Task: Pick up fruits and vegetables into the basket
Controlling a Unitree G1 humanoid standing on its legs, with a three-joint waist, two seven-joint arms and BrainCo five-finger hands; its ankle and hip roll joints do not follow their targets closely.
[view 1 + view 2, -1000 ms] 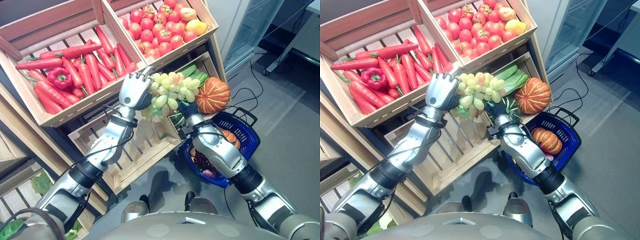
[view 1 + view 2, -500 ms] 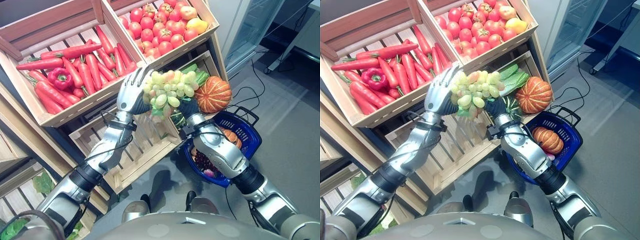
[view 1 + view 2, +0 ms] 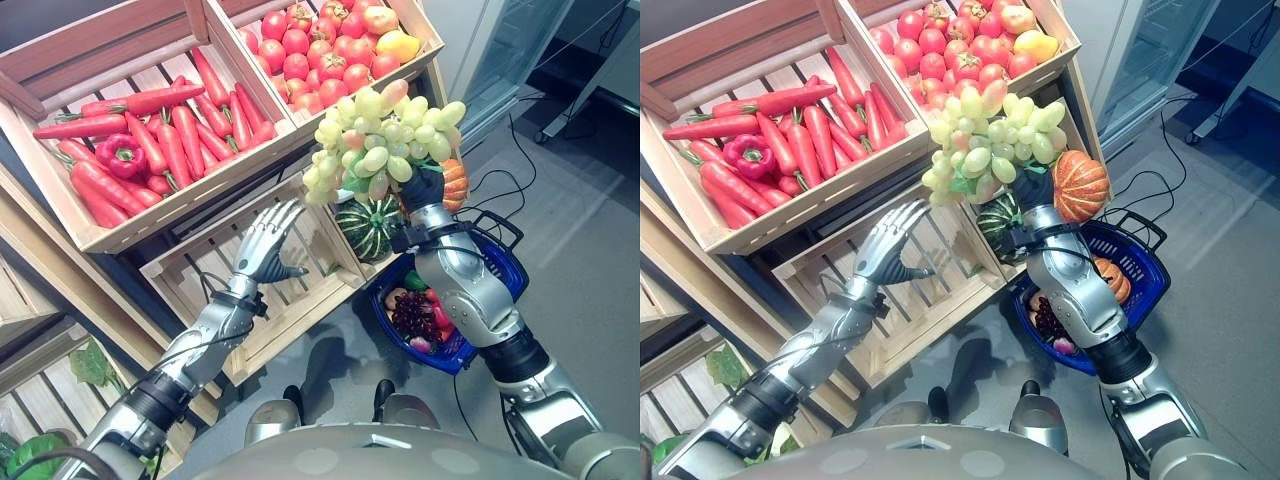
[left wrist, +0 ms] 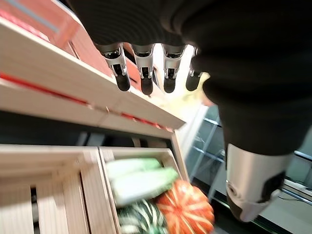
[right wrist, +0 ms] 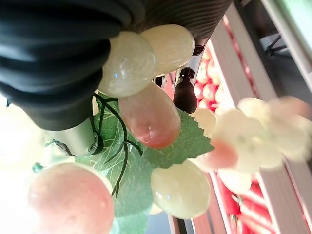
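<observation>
Two hands were in front of you at this moment, and they were doing very different things. Your right hand (image 3: 424, 186) was raised in front of the wooden shelves with its fingers curled round a bunch of green grapes (image 3: 378, 140), which it held up high, above the striped green squash (image 3: 368, 224) and just beside the orange pumpkin (image 3: 1079, 184). From your right wrist camera the grapes (image 5: 151, 116) and their green leaf (image 5: 175, 144) crowded against the dark cover of that hand, with one dark fingertip (image 5: 185, 96) showing past them.

Your left hand (image 3: 266, 246) hung lower, in front of the lower slatted crate (image 3: 215, 262), with its fingers straight and spread and nothing in them; your left wrist camera showed those fingers (image 4: 144, 78) in a row, pointing toward the shelf edge, with the pumpkin (image 4: 185, 208) beyond.

Below your right forearm sat the blue basket (image 3: 493, 268) on the floor, already holding dark grapes (image 3: 413, 313) and another small orange pumpkin (image 3: 1114, 278). The green grapes were above and beside it, not yet inside.

On the upper shelf, the left crate held carrots (image 3: 180, 130) and a red pepper (image 3: 120, 154), and the right crate held tomatoes (image 3: 312, 60).
</observation>
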